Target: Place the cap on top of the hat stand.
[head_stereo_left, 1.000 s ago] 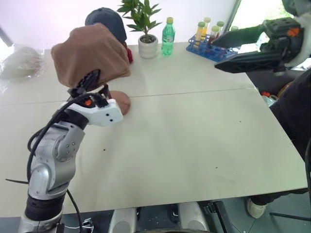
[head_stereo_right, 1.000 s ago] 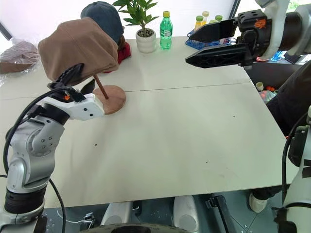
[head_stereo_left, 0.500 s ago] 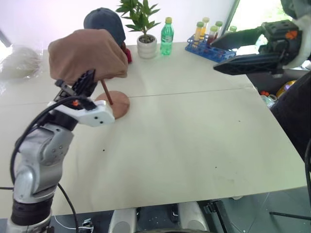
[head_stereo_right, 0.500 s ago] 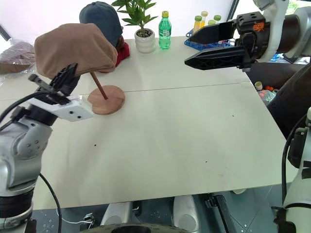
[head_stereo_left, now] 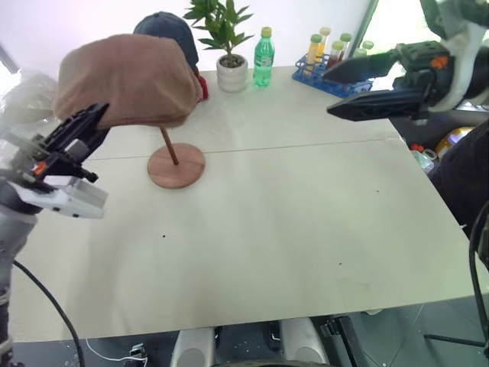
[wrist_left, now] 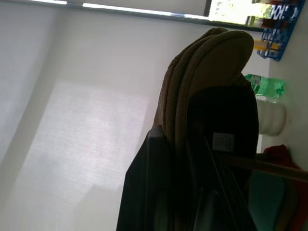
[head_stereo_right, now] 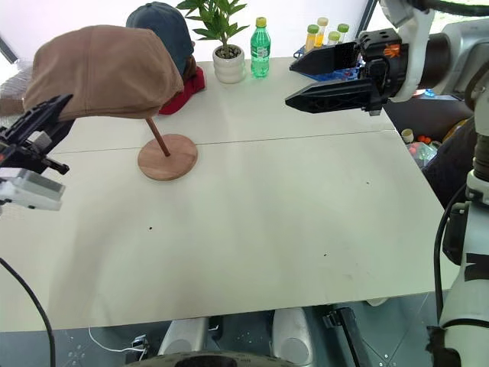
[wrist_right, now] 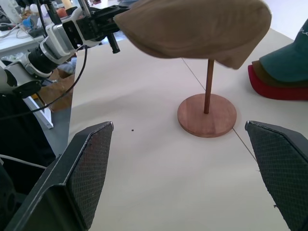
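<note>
The brown cap rests on top of the wooden hat stand, covering its top disc. The stand's slanted rod and round base show beneath it on the table. My left gripper is at the cap's left edge, shut on the rim, which runs between its two fingers in the left wrist view. My right gripper hovers high over the table's far right, open and empty, pointing left toward the stand.
A blue denim cap on stacked caps, a potted plant, a green bottle and a blue tube rack line the far edge. A plastic bag lies far left. A person in dark clothing stands at the right.
My left gripper came out from under the cap, moved left and shut on its edge. The cap now sits spread further left on the stand. The right gripper kept still.
</note>
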Controlling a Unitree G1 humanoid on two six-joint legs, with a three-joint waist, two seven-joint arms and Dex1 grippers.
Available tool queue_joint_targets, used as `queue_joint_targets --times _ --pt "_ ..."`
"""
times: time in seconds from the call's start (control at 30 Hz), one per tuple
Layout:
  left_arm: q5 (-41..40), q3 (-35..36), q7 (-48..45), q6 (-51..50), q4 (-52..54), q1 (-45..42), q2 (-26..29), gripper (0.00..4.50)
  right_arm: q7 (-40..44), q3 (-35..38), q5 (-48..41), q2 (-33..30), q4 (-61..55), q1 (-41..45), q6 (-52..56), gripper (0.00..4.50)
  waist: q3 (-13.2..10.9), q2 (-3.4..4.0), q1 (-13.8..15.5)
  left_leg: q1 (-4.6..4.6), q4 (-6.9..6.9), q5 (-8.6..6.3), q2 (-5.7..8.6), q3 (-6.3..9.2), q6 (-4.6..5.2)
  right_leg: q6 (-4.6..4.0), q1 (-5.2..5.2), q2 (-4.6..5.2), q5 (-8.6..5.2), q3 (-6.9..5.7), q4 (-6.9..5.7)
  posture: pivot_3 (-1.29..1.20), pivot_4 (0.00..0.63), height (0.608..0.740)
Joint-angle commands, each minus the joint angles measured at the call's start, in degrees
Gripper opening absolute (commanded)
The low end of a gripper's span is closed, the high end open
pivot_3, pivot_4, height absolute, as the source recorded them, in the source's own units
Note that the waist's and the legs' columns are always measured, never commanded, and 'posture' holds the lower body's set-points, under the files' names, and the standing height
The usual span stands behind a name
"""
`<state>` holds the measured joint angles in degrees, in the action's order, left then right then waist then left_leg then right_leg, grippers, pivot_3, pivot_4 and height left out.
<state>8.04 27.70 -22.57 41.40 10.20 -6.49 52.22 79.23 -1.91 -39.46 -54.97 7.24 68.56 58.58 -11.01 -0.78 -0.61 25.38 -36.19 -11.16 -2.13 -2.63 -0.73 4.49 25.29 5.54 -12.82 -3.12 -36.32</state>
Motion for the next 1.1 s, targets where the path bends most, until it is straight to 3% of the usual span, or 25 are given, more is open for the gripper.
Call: queue_joint_targets --times 0.03,0.3,0.63,0.77,0.93,0.97,1.1 --pt "-5.9 -0.7 -2.9 7.5 -8.2 -2.4 4.6 0.07 0.8 0.8 0.2 -0.2 0.3 2.8 -0.7 4.5 0.0 0.01 -0.1 0.0 0.01 0.0 -0.01 -0.01 0.0 0.0 0.01 0.0 0.0 0.0 0.0 0.0 0.15 0.74" --pt "-11.4 -8.7 -9.9 21.5 -25.5 -9.1 10.9 0.07 1.5 0.4 0.6 -0.4 0.0 3.3 0.1 4.5 0.0 0.02 -0.1 0.01 0.05 0.0 -0.02 -0.06 -0.01 0.0 0.05 0.01 0.0 0.01 0.02 0.0 0.15 0.74" --pt "-12.3 -17.1 -13.8 32.7 -39.9 -15.7 13.0 0.07 1.0 0.8 0.5 -0.9 -0.8 3.0 1.3 4.5 0.0 0.02 -0.1 0.02 0.05 0.0 -0.04 -0.1 -0.01 0.02 0.05 0.0 0.01 0.01 0.01 0.0 0.15 0.74" --pt "-12.3 -17.4 -13.2 33.6 -42.1 -16.2 13.1 1.57 0.6 1.1 0.3 -0.9 -1.3 2.8 1.7 4.5 0.0 0.02 -0.2 0.01 0.07 0.0 -0.06 -0.11 -0.01 0.02 0.06 0.0 0.02 0.01 0.01 0.0 0.15 0.74" --pt "-11.1 -14.6 -11.7 32.0 -40.8 -13.6 13.4 4.22 0.5 1.4 0.4 -0.9 -1.2 2.3 1.3 4.5 0.0 0.02 -0.2 0.01 0.07 0.0 -0.06 -0.11 -0.01 0.03 0.06 0.0 0.02 0.01 0.01 0.0 0.15 0.74" --pt "-11.4 -13.6 -11.4 31.2 -39.3 -12.0 13.6 4.46 0.5 1.3 0.4 -0.8 -1.1 2.2 1.1 4.5 0.0 0.02 -0.2 0.01 0.07 0.0 -0.07 -0.11 -0.01 0.03 0.06 0.0 0.02 0.01 0.01 0.0 0.15 0.74" --pt "-13.8 -7.3 -10.8 25.8 -30.2 -2.2 13.9 4.46 0.9 1.1 0.6 -0.3 -0.8 1.8 0.2 4.5 0.0 0.03 -0.3 0.02 0.1 -0.01 -0.17 -0.13 -0.01 0.02 0.09 0.0 0.02 0.01 0.01 0.0 0.15 0.74"
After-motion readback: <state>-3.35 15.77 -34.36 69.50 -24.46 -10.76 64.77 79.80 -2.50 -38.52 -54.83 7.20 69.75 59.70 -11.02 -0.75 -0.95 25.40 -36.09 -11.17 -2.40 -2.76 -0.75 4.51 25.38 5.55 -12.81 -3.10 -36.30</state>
